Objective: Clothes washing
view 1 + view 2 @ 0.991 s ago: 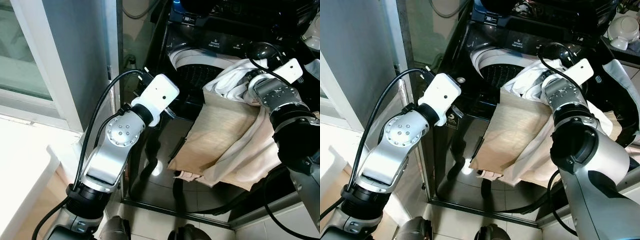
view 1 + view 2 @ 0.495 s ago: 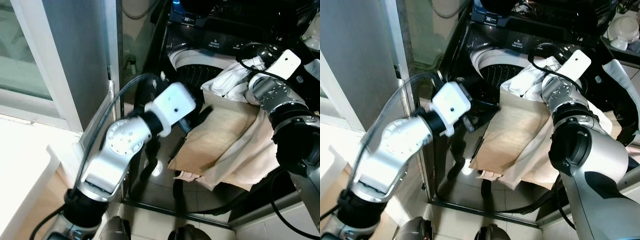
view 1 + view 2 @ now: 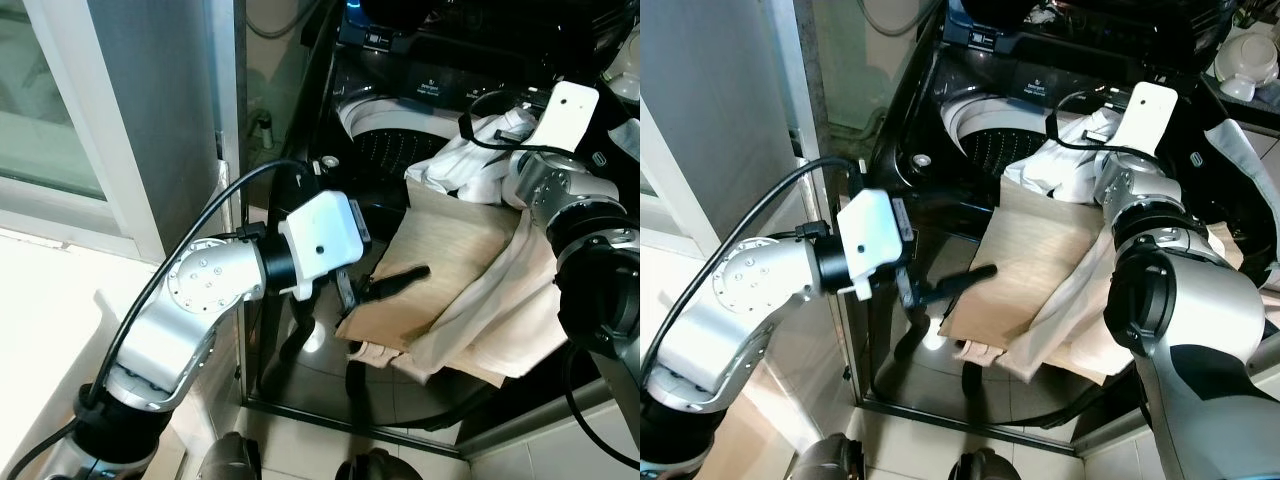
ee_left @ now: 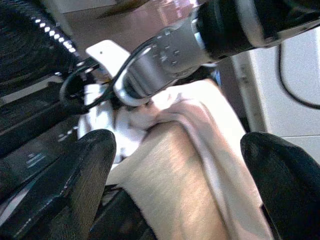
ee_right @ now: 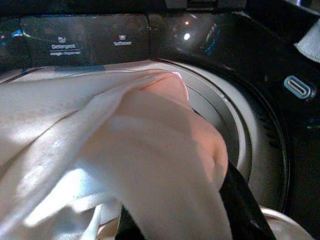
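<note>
While the cloth hangs over the washer's front edge, the scene is laid out as follows:

Washing machine (image 3: 440,90): one dark top-loader is seen, lid up, with the round drum opening (image 3: 385,150) partly uncovered on the robot's left side.

Clothes: one pale bundle (image 3: 470,170) is bunched at the drum's right rim, and one tan sheet (image 3: 440,265) is draped from it down the machine's glossy front, its lower corner hanging free above the floor (image 3: 330,420). Whether they are one piece or several cannot be told.

Right gripper (image 5: 175,210): it is buried in the white bundle at the rim; in the right wrist view the cloth is bunched across a black finger (image 5: 240,200), so the jaws are taken as clamped on the bundle.

Left gripper (image 3: 385,285): it is held in front of the machine, just beside the tan sheet's left edge; one long black finger (image 3: 400,277) lies across the sheet's lower part. In the left wrist view the jaws stand wide apart, with the sheet and the right arm seen between them.

Open room: a narrow gap is left between the machine's left side and the grey wall panel (image 3: 160,110); a window frame (image 3: 70,150) bounds the far left. Bare tiled floor is seen below the hanging cloth.

Count: two arms, two grippers, one machine.
</note>
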Robot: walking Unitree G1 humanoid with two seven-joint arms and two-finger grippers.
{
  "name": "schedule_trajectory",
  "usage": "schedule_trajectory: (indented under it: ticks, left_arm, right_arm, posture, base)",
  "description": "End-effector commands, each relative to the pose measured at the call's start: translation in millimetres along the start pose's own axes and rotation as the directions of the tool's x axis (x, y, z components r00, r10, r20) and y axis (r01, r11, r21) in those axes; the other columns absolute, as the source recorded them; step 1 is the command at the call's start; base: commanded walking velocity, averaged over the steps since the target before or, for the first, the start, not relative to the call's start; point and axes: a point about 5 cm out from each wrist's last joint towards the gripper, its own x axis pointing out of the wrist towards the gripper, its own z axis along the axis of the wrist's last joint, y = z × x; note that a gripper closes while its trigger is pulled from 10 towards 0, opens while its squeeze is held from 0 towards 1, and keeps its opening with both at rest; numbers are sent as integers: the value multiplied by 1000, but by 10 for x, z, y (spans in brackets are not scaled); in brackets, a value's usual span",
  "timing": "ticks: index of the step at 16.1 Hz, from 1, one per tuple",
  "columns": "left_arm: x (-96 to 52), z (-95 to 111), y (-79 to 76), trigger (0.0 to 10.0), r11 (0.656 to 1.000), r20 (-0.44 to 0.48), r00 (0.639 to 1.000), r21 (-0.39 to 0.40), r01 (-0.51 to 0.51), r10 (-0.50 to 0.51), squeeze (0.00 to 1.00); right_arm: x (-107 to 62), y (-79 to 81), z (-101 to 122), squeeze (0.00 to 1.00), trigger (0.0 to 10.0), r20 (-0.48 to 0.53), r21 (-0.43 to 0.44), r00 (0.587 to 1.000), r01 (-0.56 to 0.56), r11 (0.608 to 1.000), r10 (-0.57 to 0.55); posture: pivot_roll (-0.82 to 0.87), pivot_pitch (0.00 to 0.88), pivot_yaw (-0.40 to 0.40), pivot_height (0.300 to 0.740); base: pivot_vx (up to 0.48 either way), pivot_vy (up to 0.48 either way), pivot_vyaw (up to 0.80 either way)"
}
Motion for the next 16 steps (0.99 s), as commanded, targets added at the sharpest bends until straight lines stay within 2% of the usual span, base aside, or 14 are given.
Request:
schedule_trajectory:
  ticks: [1,3,4,7,8,10,11,12,14,16]
  left_arm:
    - [22,96,0,10000,999,35,999,5,32,-32,0]
    - [43,127,36,10000,1000,65,998,-23,19,-18,0]
    - [54,116,26,10000,999,64,998,-30,23,-21,0]
    - [64,131,30,10000,999,61,998,-26,33,-31,0]
    - [64,132,33,10000,999,59,998,-25,33,-32,0]
    - [57,130,42,10000,999,51,998,-23,31,-30,0]
    - [53,128,45,10000,999,49,998,-23,30,-29,0]
    - [52,118,48,10000,999,44,999,-25,28,-27,0]
    - [59,116,48,10000,999,42,999,-24,31,-30,0]
    - [61,114,52,10000,999,37,999,-19,38,-37,0]
  right_arm:
    - [6,-99,84,0,0,25,-20,999,21,1000,-21]
    - [6,-89,49,0,0,17,-70,999,29,997,-28]
    - [7,-85,28,1000,10000,12,-75,1000,26,997,-26]
    - [8,-89,7,1000,10000,4,-105,1000,21,994,-20]
    - [8,-93,14,1000,10000,8,-136,1000,21,991,-20]
    - [8,-105,39,1000,10000,21,-250,1000,22,968,-17]
    - [8,-113,50,1000,10000,25,-297,1000,20,955,-13]
    - [12,-156,53,1000,10000,21,-381,1000,12,925,-5]
    - [16,-193,36,1000,10000,17,-437,1000,14,899,-7]
    - [19,-232,31,1000,10000,15,-513,1000,15,858,-9]
  posture:
    - [76,0,-152,714]
    - [64,0,-145,714]
    - [61,0,-142,714]
    - [60,0,-138,714]
    - [60,0,-138,714]
    - [62,0,-137,714]
    - [61,0,-137,714]
    - [53,0,-134,714]
    - [48,0,-131,714]
    - [43,0,-126,714]
  base:
    - [0,0,0]
    - [0,0,0]
    - [0,0,0]
    - [0,0,0]
    - [0,0,0]
    - [0,0,0]
    - [0,0,0]
    - [0,0,0]
    - [0,0,0]
    - [0,0,0]
